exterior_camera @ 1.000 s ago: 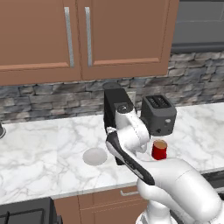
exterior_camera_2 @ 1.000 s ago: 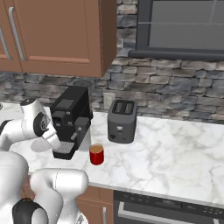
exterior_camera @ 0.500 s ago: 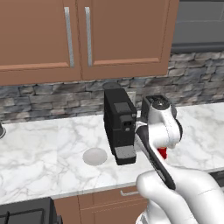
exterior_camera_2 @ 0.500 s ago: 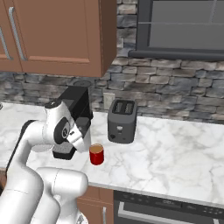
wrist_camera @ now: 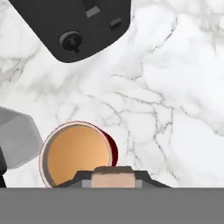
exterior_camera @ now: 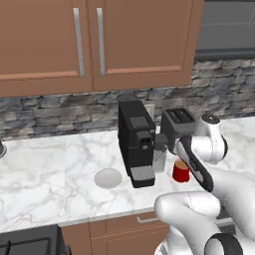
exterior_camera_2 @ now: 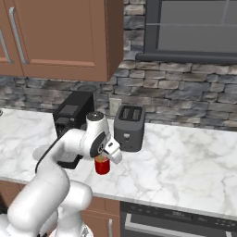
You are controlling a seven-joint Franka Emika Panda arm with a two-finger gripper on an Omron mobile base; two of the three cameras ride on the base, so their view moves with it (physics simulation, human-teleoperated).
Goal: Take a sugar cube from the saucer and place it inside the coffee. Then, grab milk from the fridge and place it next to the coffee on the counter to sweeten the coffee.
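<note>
The gripper (wrist_camera: 113,177) hangs over the counter's front part with its jaws drawn close on the sugar cube (wrist_camera: 113,179), a tan block pinched between the dark tips. Directly beneath, slightly to one side in the hand view, stands the coffee (wrist_camera: 75,153), a red cup with brown liquid at its top, resting on the counter (wrist_camera: 175,109), white marble with grey veins. In the left base view the saucer (exterior_camera: 107,178) lies flat on the marble to the left of the coffee machine's base, well apart from the cup. Behind the cup stand the black coffee machine (exterior_camera: 136,140) and, to its right, the dark toaster (exterior_camera_2: 129,127). Farther back rise the stone backsplash (exterior_camera_2: 185,99) and wooden wall cabinets (exterior_camera: 99,40).
</note>
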